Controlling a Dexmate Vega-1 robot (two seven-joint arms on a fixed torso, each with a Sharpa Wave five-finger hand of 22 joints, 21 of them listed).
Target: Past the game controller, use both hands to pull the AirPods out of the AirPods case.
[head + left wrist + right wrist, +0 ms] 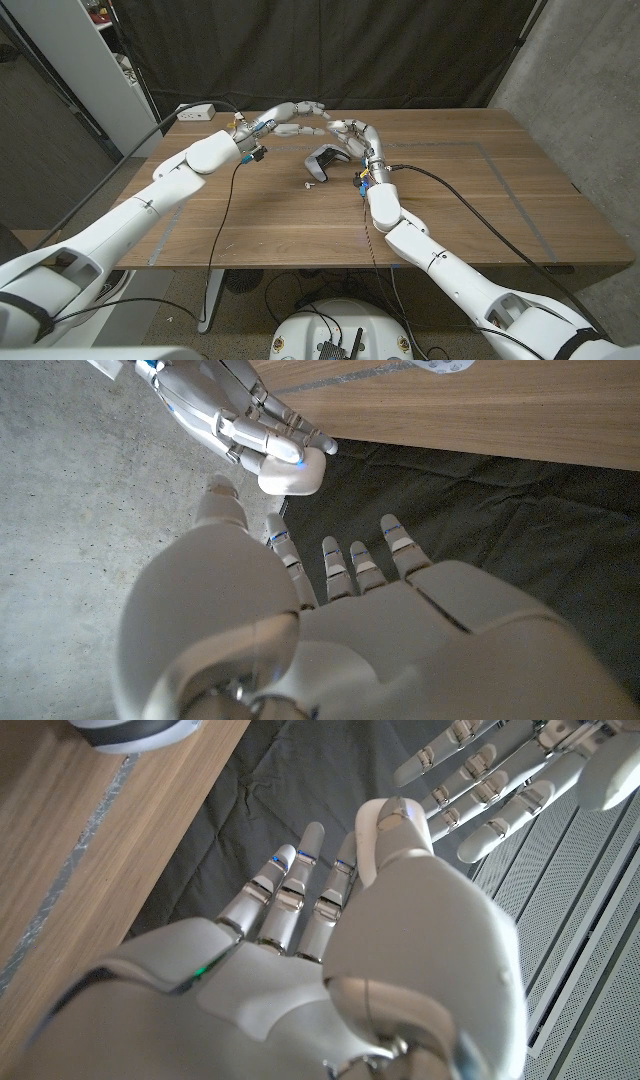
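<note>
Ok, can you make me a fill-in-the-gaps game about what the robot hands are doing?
1. The right hand grips the small white rounded AirPods ____.
2. The left hand, fingers stretched out, holds ____.
3. The white and black game controller lies on the wooden ____.
Missing words: case; nothing; table.

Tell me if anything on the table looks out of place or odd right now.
One small white piece lies loose on the wooden table, in front of the white and black game controller, apart from it. It could be an earbud, but it is too small to tell. Nothing looks spilled or damaged.
</note>
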